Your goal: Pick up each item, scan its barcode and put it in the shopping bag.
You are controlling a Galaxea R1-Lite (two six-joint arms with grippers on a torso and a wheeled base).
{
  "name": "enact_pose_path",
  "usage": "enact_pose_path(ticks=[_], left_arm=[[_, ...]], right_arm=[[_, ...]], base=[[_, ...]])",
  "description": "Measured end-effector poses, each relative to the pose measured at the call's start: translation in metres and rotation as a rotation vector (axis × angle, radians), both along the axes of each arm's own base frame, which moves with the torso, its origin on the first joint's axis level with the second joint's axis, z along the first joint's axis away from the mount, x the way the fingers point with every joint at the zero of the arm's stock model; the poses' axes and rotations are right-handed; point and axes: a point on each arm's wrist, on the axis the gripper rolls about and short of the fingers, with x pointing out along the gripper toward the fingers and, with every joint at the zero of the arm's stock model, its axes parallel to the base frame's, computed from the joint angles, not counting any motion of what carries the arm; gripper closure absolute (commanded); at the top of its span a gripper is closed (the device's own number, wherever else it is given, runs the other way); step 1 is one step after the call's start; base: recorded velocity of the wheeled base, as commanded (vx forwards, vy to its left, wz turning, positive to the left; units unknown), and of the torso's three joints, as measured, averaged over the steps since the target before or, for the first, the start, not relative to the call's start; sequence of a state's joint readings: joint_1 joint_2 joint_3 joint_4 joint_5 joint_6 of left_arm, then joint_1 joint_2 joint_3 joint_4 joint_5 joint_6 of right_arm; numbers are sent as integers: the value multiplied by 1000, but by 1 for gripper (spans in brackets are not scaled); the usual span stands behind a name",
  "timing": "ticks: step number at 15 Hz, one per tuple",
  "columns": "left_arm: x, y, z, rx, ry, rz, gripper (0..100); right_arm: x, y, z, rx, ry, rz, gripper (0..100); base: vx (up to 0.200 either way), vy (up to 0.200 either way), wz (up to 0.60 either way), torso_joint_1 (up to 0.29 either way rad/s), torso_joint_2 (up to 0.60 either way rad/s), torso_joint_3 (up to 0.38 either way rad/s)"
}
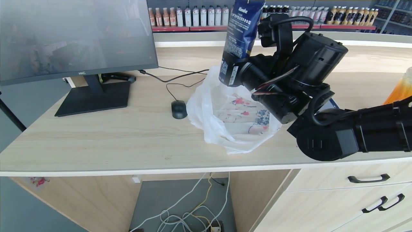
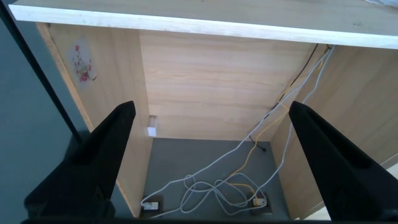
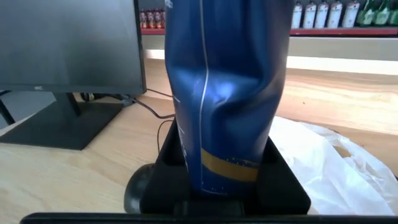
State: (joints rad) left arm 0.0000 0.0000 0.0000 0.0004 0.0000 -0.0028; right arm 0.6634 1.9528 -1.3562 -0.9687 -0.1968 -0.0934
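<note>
A tall blue pouch [image 1: 239, 38] stands upright in the air, and my right gripper [image 1: 239, 75] is shut on its lower end. The pouch [image 3: 230, 87] is creased where the fingers [image 3: 171, 149] press it from both sides. It hangs just above the far rim of the white plastic shopping bag [image 1: 228, 119], which lies open on the wooden counter [image 1: 128, 135] with printed items inside. My left gripper [image 2: 211, 162] is open, low in front of the counter's knee space, with nothing between its fingers.
A black monitor [image 1: 77, 38] on its stand occupies the counter's left. A black mouse [image 1: 179, 109] lies beside the bag, its cable running back. An orange bottle [image 1: 400, 87] stands at the right edge. Drawers [image 1: 354, 193] sit below right; loose cables [image 2: 217, 186] lie on the floor.
</note>
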Motion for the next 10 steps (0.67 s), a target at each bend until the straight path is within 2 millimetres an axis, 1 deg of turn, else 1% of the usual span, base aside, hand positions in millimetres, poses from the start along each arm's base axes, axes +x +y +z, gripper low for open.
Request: enact_pose_path(ticks=[4,6,8,10], left_arm=[[0,0,0,0,0,0,0],[0,0,0,0,0,0,0],[0,0,0,0,0,0,0],[0,0,0,0,0,0,0]], right_arm=[[11,8,-15,-22,26,-2,100],[19,9,-20,-24,28,-13,100],[31,7,-23,-21,23,-26,100],[44,1,-28,-21,27,-55,100]], base=[[0,0,0,0,0,0],[0,0,0,0,0,0],[0,0,0,0,0,0],[0,0,0,0,0,0]])
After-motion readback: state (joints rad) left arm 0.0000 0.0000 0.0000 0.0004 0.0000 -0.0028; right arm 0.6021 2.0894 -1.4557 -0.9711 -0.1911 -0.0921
